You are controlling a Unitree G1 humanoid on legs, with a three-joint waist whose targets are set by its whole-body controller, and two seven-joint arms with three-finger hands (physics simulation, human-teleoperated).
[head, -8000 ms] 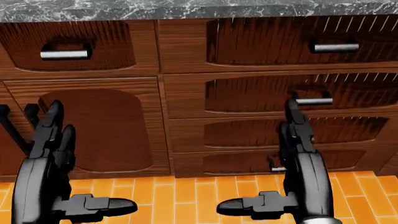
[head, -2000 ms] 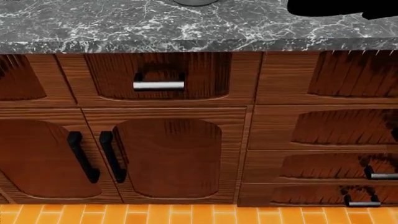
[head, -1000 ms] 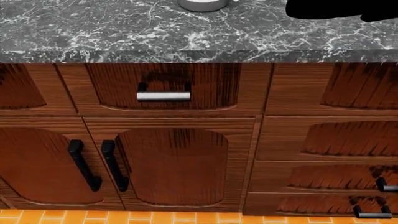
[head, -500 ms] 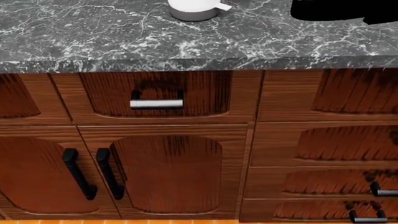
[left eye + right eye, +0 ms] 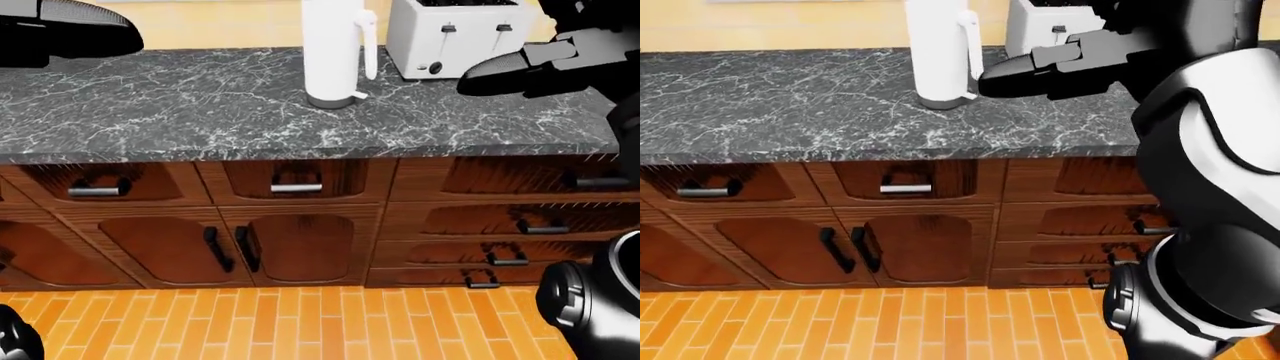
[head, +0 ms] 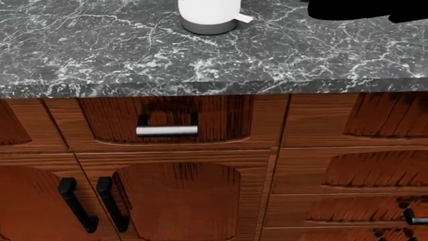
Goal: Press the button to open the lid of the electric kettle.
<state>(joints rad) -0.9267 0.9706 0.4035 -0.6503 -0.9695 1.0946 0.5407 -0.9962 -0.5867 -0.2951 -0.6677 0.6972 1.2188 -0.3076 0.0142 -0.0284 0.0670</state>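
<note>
i've got my right hand (image 5: 1015,75) raised still well short of the kettle (image 5: 333,52), grip state i cannot tell, button unpressed, lid top out of view

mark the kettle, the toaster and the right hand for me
electric kettle (image 5: 333,52), left-eye view, on its white body left of the handle.
toaster (image 5: 455,37), left-eye view, on its white side wall near the levers.
right hand (image 5: 530,66), left-eye view, on the dark hand raised over the counter.
</note>
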